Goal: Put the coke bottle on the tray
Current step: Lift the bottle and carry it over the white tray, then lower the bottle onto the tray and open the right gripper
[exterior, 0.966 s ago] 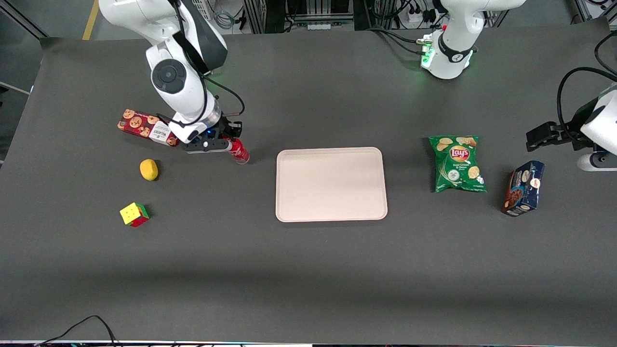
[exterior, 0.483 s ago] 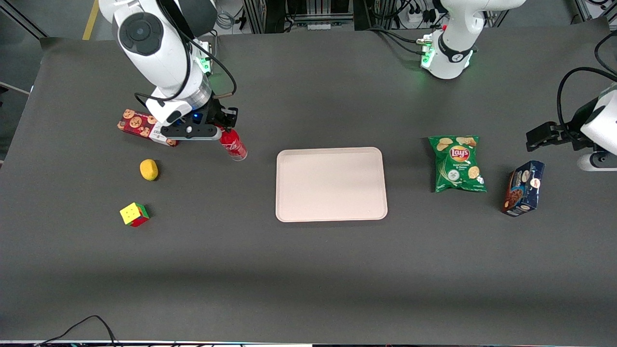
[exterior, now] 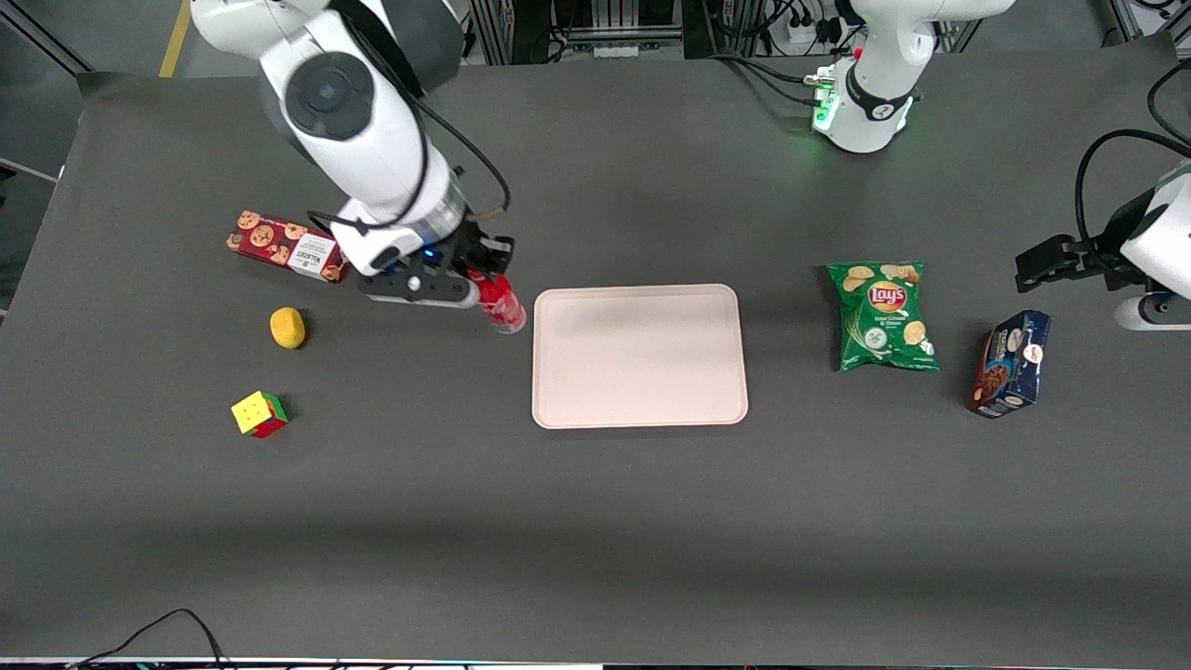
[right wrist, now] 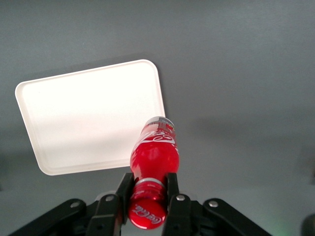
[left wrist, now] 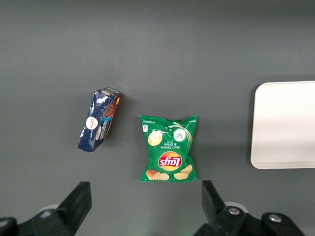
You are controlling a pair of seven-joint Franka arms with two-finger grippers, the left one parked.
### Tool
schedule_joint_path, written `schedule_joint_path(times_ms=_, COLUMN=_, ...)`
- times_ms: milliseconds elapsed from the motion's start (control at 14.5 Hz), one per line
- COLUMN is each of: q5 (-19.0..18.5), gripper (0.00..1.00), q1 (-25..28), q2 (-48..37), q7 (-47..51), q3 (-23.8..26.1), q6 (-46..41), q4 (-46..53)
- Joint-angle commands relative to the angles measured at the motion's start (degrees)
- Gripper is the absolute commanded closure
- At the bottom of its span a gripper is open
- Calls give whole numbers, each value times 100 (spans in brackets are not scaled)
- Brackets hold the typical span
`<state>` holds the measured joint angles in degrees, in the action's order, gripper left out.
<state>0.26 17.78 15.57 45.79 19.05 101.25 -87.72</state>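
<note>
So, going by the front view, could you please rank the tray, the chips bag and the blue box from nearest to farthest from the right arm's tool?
The tool is shut on the coke bottle.
1. Tray, right beside it.
2. Chips bag, toward the parked arm's end.
3. Blue box, farther toward that end.

Robotics lab. Dark matte table [exterior: 595, 521] with arms bolted on; cable bundles, power strips and metal equipment racks [exterior: 595, 23] along its edge. The gripper [exterior: 484, 284] hovers over this table.

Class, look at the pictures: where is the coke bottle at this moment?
The coke bottle hangs by its neck in the shut pincer, above the table beside the tray, at the tray's edge toward the working arm's end.
</note>
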Motion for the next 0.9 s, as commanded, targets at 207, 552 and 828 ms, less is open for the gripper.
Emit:
schedule_joint_path(times_ms=207, q5=-553, gripper=100, q1=613, q2=1703, q7=809, q3=20, q6=-273, q4=1635)
schedule_joint_path(times_ms=552, q5=-896, gripper=100, q1=622, q2=2213, q7=1038, q3=29, q6=438, q4=1591)
schedule_joint_path(times_ms=828, q5=-905, gripper=100, q1=622, q2=2380, q7=1046, q3=29, q6=842, q4=1451)
